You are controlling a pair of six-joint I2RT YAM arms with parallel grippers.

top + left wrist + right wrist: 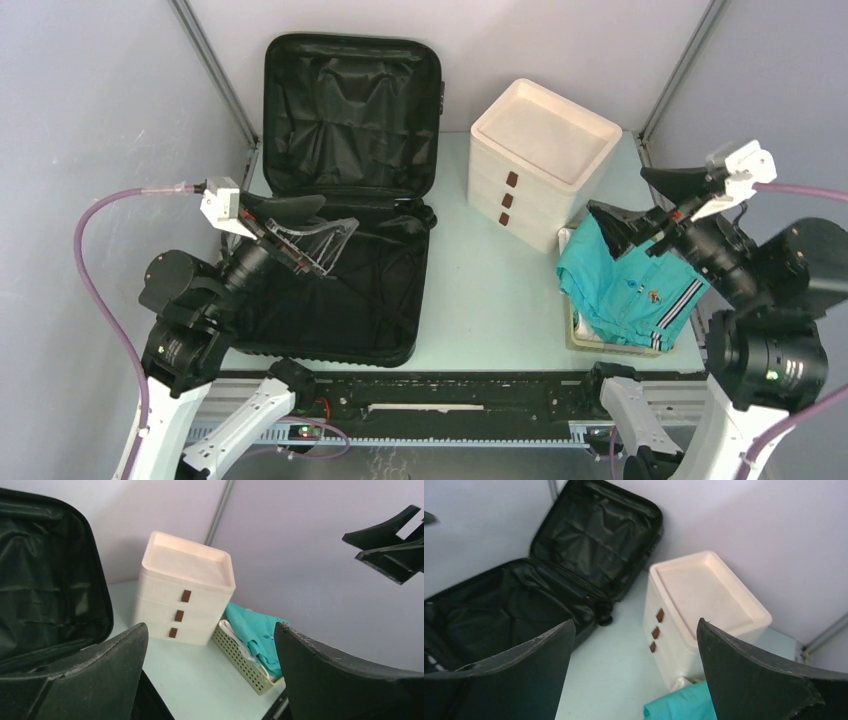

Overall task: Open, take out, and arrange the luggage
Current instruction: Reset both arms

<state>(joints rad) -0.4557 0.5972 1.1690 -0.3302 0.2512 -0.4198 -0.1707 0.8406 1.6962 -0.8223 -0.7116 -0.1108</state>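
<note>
Left tool [330, 240] hangs spread and empty over the open luggage [345, 200]; right tool [625, 225], also spread, well apart

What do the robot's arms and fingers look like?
Both arms are black, chunky joints on white lower links. The left gripper and right gripper have broad black fingers, with a white camera block and a purple cable at each wrist.

A robot test cell: plain grey panel walls [90, 90] in metal framing enclose a pale table [490, 290].
</note>
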